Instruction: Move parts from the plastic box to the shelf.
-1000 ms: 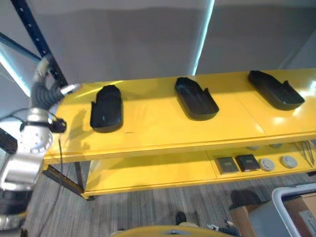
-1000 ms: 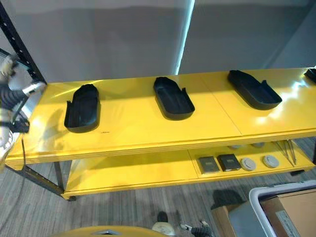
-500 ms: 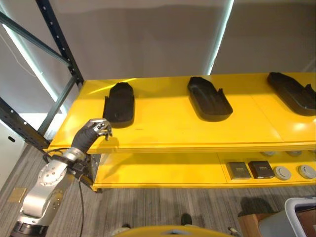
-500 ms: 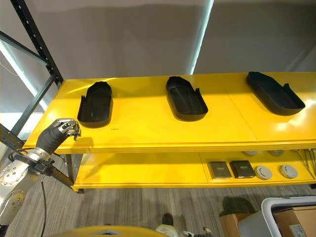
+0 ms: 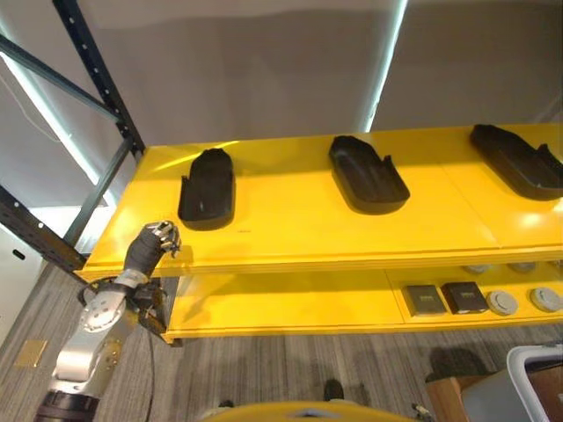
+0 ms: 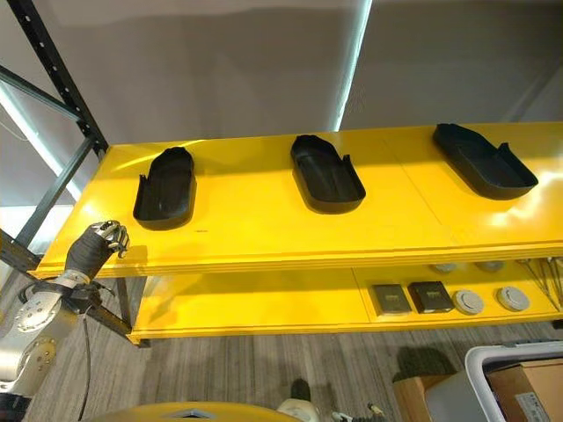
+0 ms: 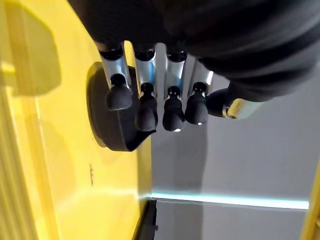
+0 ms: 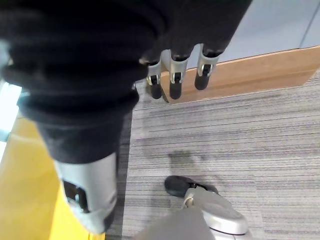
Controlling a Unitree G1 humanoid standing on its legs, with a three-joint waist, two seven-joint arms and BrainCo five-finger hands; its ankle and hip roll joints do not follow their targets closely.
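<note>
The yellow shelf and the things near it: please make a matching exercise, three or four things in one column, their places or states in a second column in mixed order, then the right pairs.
Things:
1. left black part
2. two dark square pads
3. left hand
4. right hand

Places or states:
A. on the lower board of the yellow shelf
B. hangs above grey carpet, holding nothing
C. fingers curled, empty, at the shelf's front left corner
D. on the top board, nearest the left end

Pairs: 1-D, 2-A, 3-C, 4-B

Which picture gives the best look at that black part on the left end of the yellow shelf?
The right eye view: the leftmost black part lies whole and unobstructed on the top shelf. The left eye view shows it likewise. In the left wrist view the left hand partly covers it.
</note>
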